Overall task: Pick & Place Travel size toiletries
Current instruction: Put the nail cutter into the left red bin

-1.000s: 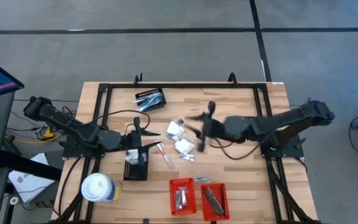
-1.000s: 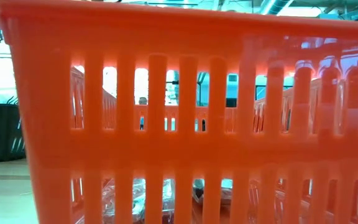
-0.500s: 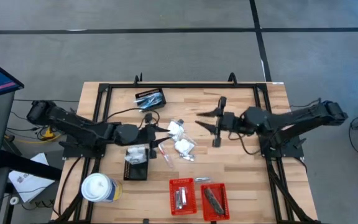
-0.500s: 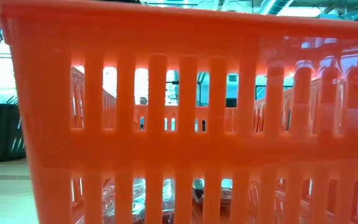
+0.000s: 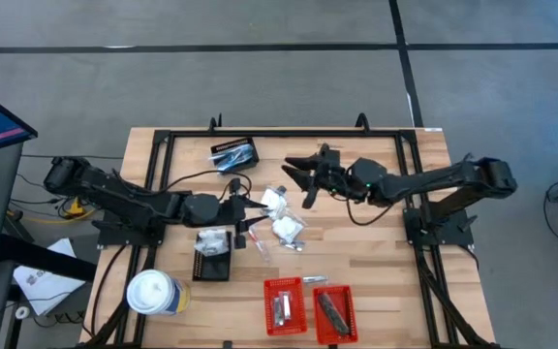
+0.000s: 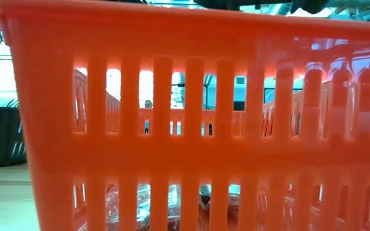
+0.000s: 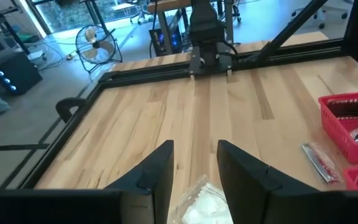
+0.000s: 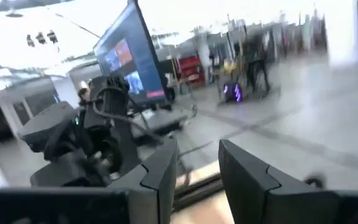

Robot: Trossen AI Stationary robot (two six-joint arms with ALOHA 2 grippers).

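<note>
Two red baskets (image 5: 309,310), three white packets (image 5: 277,200), both grippers open-fingered.

Left arm: enters from the left edge of the high view, stretched low toward the frame's centre.
Left gripper (image 5: 253,215): left of centre, fingers (image 7: 155,171) parted with a narrow gap, nothing between them.
Right arm: enters from the right of the high view, reaching leftward across the upper middle.
Right gripper (image 5: 301,178): just above centre, fingers (image 8: 160,171) spread apart, empty.
</note>
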